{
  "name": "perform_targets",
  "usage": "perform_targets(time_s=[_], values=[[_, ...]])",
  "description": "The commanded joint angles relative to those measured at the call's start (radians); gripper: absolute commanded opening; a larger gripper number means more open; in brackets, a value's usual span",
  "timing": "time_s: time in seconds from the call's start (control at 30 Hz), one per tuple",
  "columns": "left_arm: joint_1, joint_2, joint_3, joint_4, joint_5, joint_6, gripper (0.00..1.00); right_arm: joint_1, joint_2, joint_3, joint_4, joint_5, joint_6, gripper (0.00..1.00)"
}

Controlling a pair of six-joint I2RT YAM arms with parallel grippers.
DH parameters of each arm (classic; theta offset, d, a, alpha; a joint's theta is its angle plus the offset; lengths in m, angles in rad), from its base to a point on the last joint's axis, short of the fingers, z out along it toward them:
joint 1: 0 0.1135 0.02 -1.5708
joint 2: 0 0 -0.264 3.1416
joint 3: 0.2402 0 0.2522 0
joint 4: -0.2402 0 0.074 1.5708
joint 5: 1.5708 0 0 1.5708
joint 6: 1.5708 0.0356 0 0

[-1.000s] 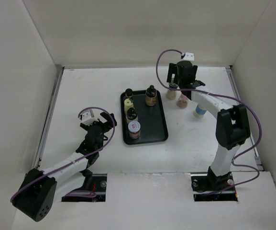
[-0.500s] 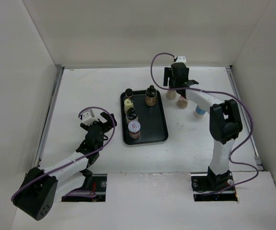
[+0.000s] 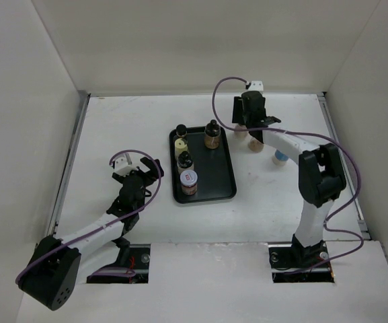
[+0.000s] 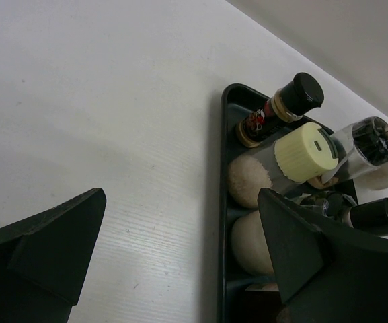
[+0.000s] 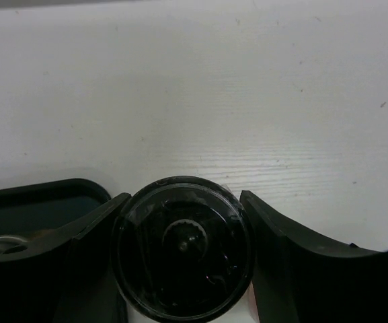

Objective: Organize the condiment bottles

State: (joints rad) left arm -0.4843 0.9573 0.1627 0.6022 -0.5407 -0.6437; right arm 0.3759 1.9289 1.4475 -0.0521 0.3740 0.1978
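A black tray [image 3: 224, 182] in the middle of the table holds several upright condiment bottles, among them a yellow-capped one [image 3: 180, 145] and a white-capped one [image 3: 189, 180]. Right of the tray's far corner, my right gripper [image 3: 242, 124] stands over a bottle. In the right wrist view its fingers [image 5: 93, 235] press both sides of that bottle's round black cap [image 5: 183, 249]. Two more bottles [image 3: 253, 142] [image 3: 281, 157] stand beside the right arm. My left gripper [image 3: 146, 171] hovers open left of the tray, with only bare table between its fingers [image 4: 52, 235].
The tray's rim [image 4: 222, 202] lies close to my left gripper's right finger, with a black-capped bottle [image 4: 294, 101] and the yellow-capped one [image 4: 306, 151] behind it. A tray corner [image 5: 39, 202] shows left of my right gripper. White walls enclose the table.
My right gripper moved down to the bottle by the tray's corner, and its jaws closed in on the cap. The left arm stayed still.
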Motion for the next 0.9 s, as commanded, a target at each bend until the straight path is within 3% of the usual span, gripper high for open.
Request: perform_targets(time_s=[0.0,0.4,0.87], values=[[0.01,-0.025,0.003,0.045,0.002,-0.01,1.0,0.039,-0.188,-0.001,0.199,0.054,0.006,0.5],[0.01,0.001,0.006,0.054,0.01,-0.017,1.0,0.204,-0.41,-0.306,0.176,0.115,0.045,0.51],[0.014,-0.015,-0.002,0.053,0.013,-0.022,1.0,0.327,-0.21,-0.262,0.281,0.074,0.051,0.52]])
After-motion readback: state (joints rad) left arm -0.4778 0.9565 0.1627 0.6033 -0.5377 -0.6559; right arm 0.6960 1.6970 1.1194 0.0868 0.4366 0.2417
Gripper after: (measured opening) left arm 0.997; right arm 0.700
